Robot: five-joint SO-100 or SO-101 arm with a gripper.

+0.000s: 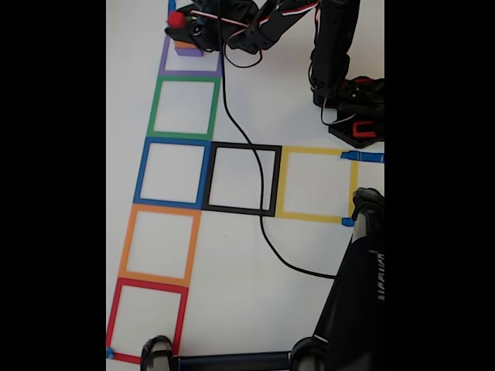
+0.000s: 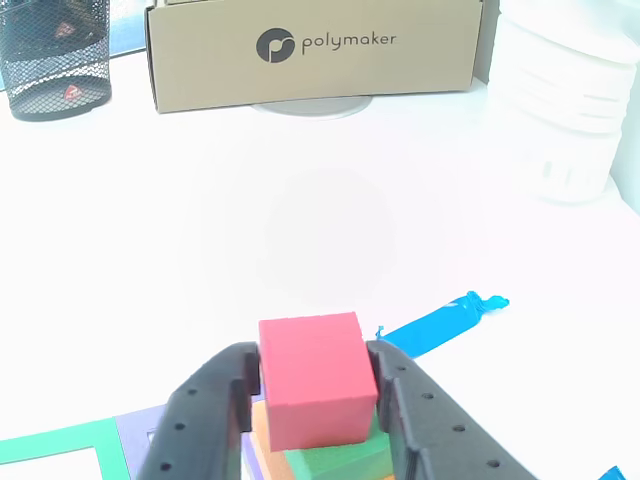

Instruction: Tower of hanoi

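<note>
Fingers clamp red cube, above green cube.

Hobby workshop: polymaker filament box, taped squares.

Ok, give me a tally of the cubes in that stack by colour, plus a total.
Red cube: 1, between the fingers of the hand
Green cube: 1
Orange cube: 1
Purple cube: 1
Total: 4 cubes
</note>
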